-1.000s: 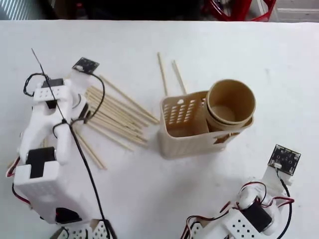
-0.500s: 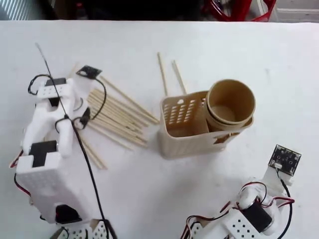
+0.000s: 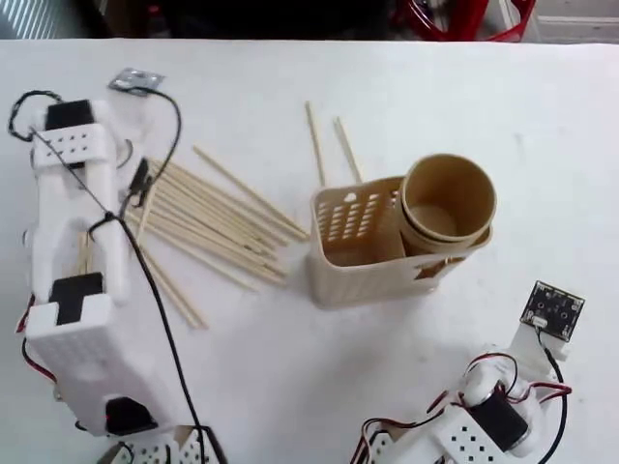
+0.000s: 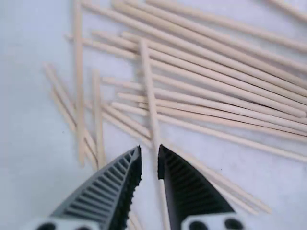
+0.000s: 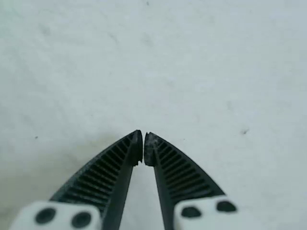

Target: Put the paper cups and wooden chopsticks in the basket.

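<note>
Wooden chopsticks (image 3: 221, 220) lie fanned out on the white table, left of the cream basket (image 3: 353, 282). My left gripper (image 4: 148, 154) hangs over the pile's left end, slightly open and empty, above one chopstick (image 4: 147, 91) that lies on the pile. In the high view that gripper (image 3: 142, 182) sits at the pile's left edge. Stacked paper cups (image 3: 448, 198) stand in the basket's right compartment; the left compartment looks bare. My right gripper (image 5: 143, 143) is shut with nothing in it, above bare table.
Two more chopsticks (image 3: 329, 145) lie on the table just behind the basket. The right arm (image 3: 498, 420) rests at the table's front right corner. Red chair legs (image 3: 455, 14) stand beyond the far edge.
The left arm has swung toward the far left of the table, and one chopstick now lies below its slightly open jaws, angled across the pile. The right arm has not moved.
</note>
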Tool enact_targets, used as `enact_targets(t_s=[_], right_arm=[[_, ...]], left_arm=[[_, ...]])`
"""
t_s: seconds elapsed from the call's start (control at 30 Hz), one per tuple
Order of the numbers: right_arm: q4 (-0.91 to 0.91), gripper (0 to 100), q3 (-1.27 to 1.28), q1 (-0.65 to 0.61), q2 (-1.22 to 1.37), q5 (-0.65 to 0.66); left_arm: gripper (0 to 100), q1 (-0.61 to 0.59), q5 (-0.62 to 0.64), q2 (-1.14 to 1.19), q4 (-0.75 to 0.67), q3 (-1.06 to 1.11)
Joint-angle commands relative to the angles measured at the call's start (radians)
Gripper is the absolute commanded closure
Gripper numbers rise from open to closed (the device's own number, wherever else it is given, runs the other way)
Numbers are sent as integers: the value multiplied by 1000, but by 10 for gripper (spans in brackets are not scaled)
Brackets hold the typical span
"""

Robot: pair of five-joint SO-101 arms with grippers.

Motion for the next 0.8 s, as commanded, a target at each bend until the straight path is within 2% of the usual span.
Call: enact_targets(t_s=[0.0,0.07,0.13,0.37,0.57,0.77], right_arm=[[-10,979,9,7,-8,-3],[-10,979,9,7,-8,-3],[-10,979,9,7,-8,-3],[-10,979,9,7,-8,-3],[-10,979,9,7,-8,-3],[-10,979,9,7,-8,-3]], left_arm=[[858,-111,20,-10,15,-43],[837,-165,-18,-10,-5,0],[844,-213,-132,-10,-38,51],[846,-349,-405,-10,-270,270],[846,-380,-453,-10,-431,430],[846,-372,-451,-8,-453,468]])
